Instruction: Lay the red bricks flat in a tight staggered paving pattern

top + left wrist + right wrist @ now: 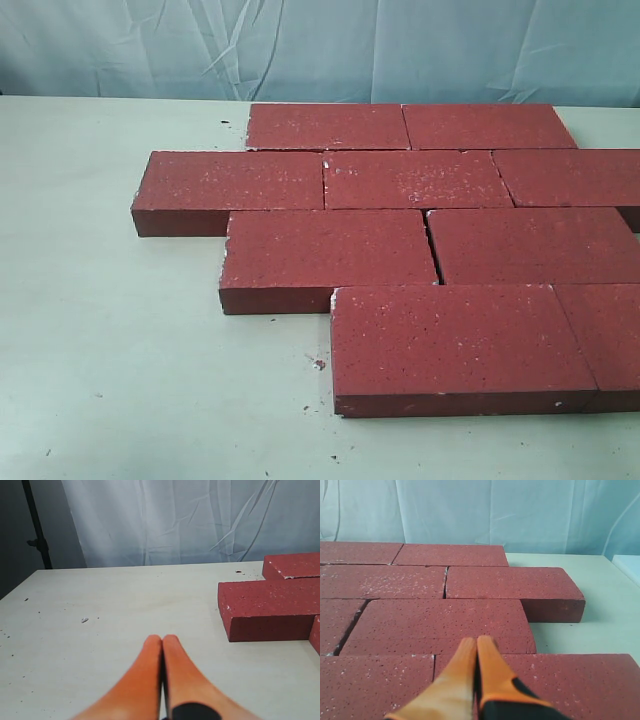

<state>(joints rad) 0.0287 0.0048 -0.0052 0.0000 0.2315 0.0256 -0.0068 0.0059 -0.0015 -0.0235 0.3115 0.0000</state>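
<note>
The pale table carries the red bricks, all lying flat in four staggered rows on its right half, long axes running side to side, joints mostly tight. The right gripper hangs over the bricks, orange fingers pressed together. The left gripper, also pressed together, sits above bare tabletop beside them. A red crumb lies near the front row.

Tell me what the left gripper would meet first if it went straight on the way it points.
Likely nothing near: the left gripper points across the table toward the white curtain. The red bricks sit off to one side of that line; depth is unclear.
</note>
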